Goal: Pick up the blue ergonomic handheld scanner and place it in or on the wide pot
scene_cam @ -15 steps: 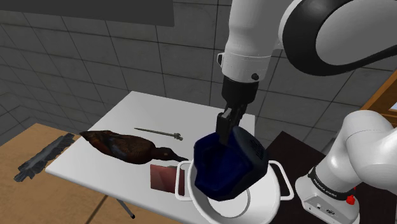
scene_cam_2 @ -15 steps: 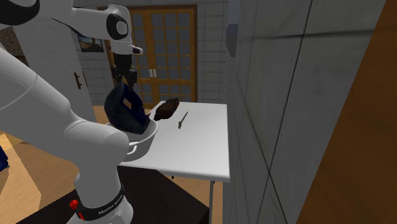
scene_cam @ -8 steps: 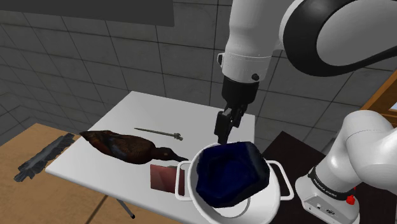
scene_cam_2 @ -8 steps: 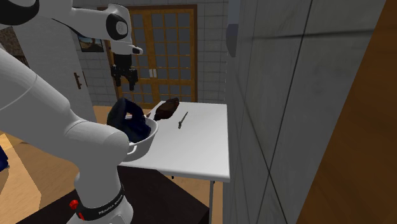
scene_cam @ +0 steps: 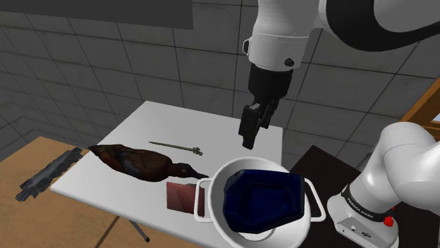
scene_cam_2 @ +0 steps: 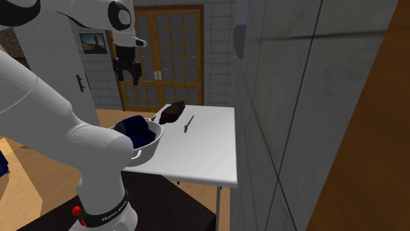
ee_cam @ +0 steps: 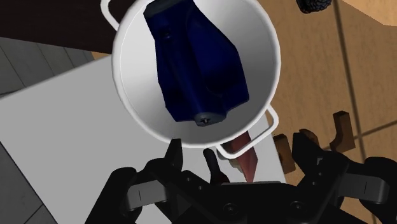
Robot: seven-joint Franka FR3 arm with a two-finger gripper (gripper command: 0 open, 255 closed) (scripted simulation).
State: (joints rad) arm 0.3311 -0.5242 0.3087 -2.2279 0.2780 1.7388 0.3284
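The dark blue scanner (scene_cam: 261,201) lies loose inside the wide white pot (scene_cam: 217,211), which stands at the near corner of the white table (scene_cam: 141,123). My black gripper (scene_cam: 248,143) hangs open above the pot's far rim, well clear of the scanner, with nothing between its fingers. In the second exterior view the gripper (scene_cam_2: 127,79) is high over the pot (scene_cam_2: 148,148), and the scanner (scene_cam_2: 135,128) shows above the rim. The wrist view looks down on the scanner (ee_cam: 194,63) in the pot (ee_cam: 270,57), beyond the spread-apart gripper (ee_cam: 228,147).
A brown duck figure (scene_cam: 137,162), a thin metal tool (scene_cam: 176,147) and a dark red flat item (scene_cam: 183,195) lie on the table beside the pot. A long dark object (scene_cam: 49,174) rests on the wooden surface at the shoulder view's left. A tiled wall stands behind.
The gripper opened and let go of the scanner, which dropped from upright to lying flat in the pot. The gripper then rose away from it.
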